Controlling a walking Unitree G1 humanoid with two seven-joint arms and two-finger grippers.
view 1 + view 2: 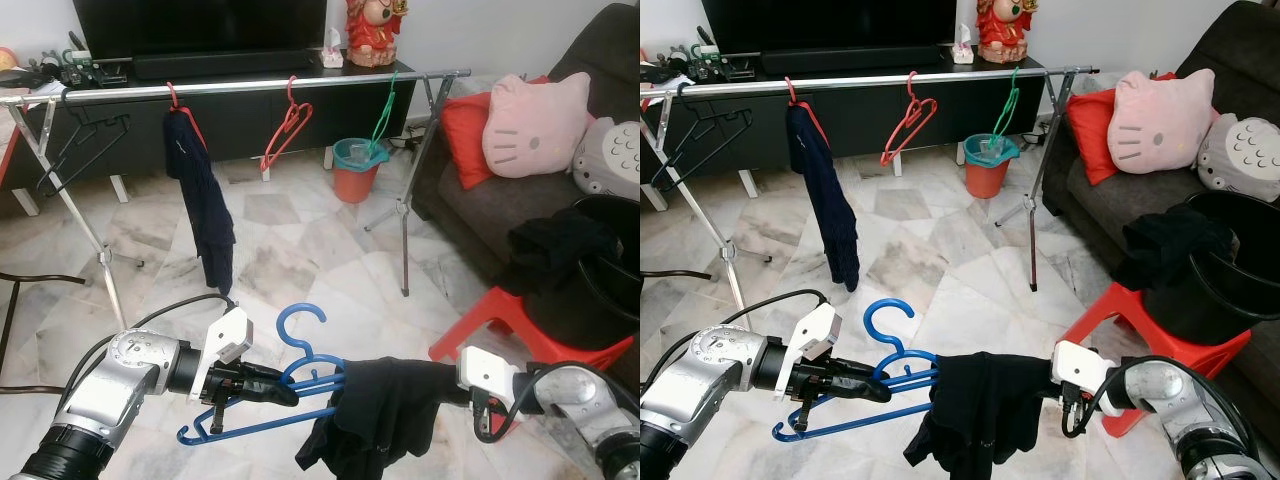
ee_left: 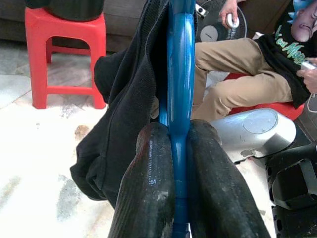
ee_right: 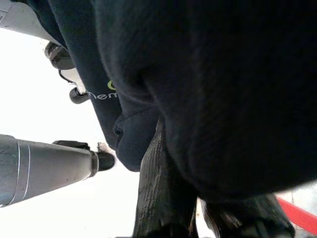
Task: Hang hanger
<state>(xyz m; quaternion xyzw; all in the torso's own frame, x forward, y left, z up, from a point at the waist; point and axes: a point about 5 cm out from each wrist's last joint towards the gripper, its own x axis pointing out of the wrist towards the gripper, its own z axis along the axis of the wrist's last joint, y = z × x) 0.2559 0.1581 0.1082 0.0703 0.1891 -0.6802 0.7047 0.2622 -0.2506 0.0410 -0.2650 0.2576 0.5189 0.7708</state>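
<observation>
A blue hanger is held low in front of me, hook up, with my left gripper shut on its bar; in the left wrist view both fingers pinch the blue hanger. A black garment drapes over the hanger's right end. My right gripper reaches into that cloth from the right, its fingers wrapped in the black garment. Across the room runs a silver clothes rail carrying a red hanger with a navy garment, an empty red hanger, a green hanger and a black hanger.
A red stool with a black bucket of dark clothes stands at my right, beside a dark sofa with cushions. An orange bucket sits under the rail before the TV console. A seated person is close behind.
</observation>
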